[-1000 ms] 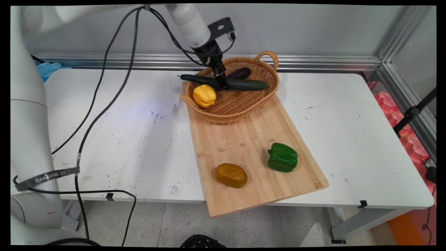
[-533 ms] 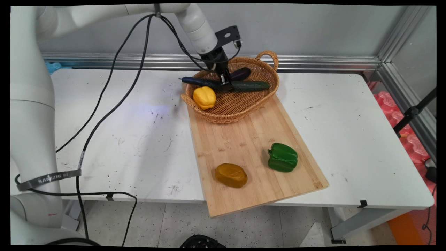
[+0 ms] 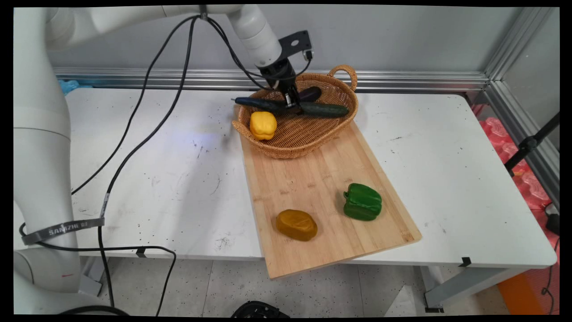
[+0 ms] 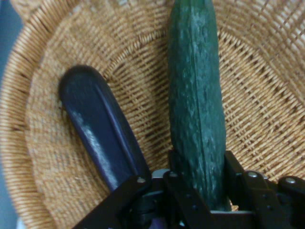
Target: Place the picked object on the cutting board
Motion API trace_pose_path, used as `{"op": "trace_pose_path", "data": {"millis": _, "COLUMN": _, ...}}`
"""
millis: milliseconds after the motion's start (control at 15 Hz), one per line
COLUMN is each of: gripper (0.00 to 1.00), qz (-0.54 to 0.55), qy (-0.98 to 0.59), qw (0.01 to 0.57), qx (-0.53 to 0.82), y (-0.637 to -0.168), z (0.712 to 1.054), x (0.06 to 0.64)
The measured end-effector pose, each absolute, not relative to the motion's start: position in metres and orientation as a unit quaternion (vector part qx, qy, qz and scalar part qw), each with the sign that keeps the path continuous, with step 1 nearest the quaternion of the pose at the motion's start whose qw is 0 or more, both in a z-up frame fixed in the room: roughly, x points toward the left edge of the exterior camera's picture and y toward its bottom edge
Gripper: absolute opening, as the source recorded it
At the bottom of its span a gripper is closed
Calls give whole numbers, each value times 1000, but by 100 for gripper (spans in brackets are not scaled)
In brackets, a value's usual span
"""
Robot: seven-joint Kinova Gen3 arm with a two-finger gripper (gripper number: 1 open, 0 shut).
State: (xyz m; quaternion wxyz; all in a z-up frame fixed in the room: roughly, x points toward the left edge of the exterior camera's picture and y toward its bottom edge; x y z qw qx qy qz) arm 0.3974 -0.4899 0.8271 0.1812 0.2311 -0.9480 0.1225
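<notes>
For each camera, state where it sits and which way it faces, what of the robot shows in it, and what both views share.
Main view: fixed above the table's near side, looking down across the white table toward the wall; shows the white arm, cables and gripper.
Hand view: on the hand, looking along the gripper into the basket; shows the black linkage and fingers.
Shared: the cucumber gripped, the eggplant, the basket.

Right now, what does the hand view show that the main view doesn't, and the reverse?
Hand view only: the gripper shut on the cucumber, fingers on both its sides, with the eggplant lying apart on the weave. Main view only: yellow pepper in the basket, green pepper and brown vegetable on the cutting board. Both: cucumber, eggplant, basket, gripper.
</notes>
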Motion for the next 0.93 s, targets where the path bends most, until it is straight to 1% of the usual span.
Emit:
{"op": "trace_pose_path", "data": {"millis": 267, "gripper": 0, "qz": 137, "qy": -946, "qw": 184, "qx": 228, "y": -483, "z": 855, "x": 398}}
{"op": "trace_pose_path", "data": {"millis": 400, "gripper": 0, "qz": 146, "qy": -944, "qw": 185, "qx": 230, "y": -475, "z": 877, "x": 399}}
{"op": "trace_pose_path", "data": {"millis": 733, "gripper": 0, "qz": 158, "qy": -934, "qw": 197, "qx": 251, "y": -437, "z": 934, "x": 401}}
{"op": "trace_pose_path", "data": {"millis": 933, "gripper": 0, "qz": 151, "qy": -926, "qw": 214, "qx": 273, "y": -410, "z": 958, "x": 394}}
